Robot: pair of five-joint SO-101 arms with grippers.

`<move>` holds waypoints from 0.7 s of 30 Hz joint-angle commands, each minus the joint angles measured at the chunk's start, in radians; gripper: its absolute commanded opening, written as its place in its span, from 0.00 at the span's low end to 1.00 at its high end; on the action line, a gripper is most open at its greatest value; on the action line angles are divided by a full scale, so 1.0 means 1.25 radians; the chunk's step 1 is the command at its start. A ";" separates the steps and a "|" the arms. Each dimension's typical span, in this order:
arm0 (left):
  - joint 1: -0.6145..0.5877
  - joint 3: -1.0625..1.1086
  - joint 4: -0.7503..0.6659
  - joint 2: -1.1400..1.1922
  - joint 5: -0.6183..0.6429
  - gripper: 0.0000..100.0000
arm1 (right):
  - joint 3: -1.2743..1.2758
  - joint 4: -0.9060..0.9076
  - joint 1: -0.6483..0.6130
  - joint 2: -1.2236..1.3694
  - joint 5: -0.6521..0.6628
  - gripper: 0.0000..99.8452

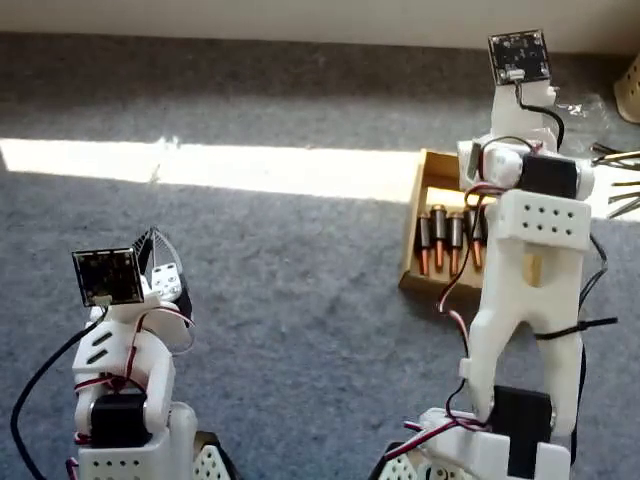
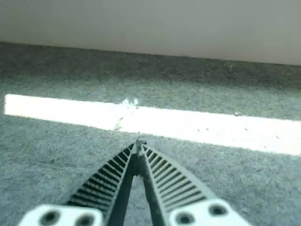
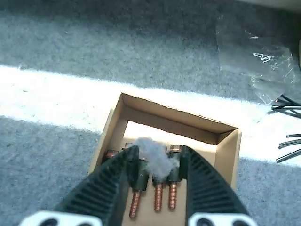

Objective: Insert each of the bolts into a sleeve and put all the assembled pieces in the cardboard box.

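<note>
No text, label, number or sign can be read on anything.

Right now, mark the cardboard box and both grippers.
cardboard box (image 3: pixel 171 123): right wrist view, on its far inner wall.
right gripper (image 3: pixel 159 150): right wrist view, midway between its open fingertips.
left gripper (image 2: pixel 139 147): left wrist view, where its shut fingertips meet.

Grey carpet (image 1: pixel 300 300) crossed by a sunlit strip (image 1: pixel 250 165); clear plastic bag (image 3: pixel 256 61); black wires (image 3: pixel 287 108) beside it.
</note>
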 commanded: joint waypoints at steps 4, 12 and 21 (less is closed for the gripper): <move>-0.014 -0.126 -0.006 -0.010 -0.002 0.01 | -0.009 0.057 -0.055 -0.166 0.001 0.12; -0.008 -0.152 0.037 -0.010 -0.002 0.01 | -0.008 0.126 -0.111 -0.316 -0.088 0.12; 0.041 -0.154 0.056 -0.010 -0.002 0.01 | 0.048 0.187 -0.211 -0.477 -0.101 0.12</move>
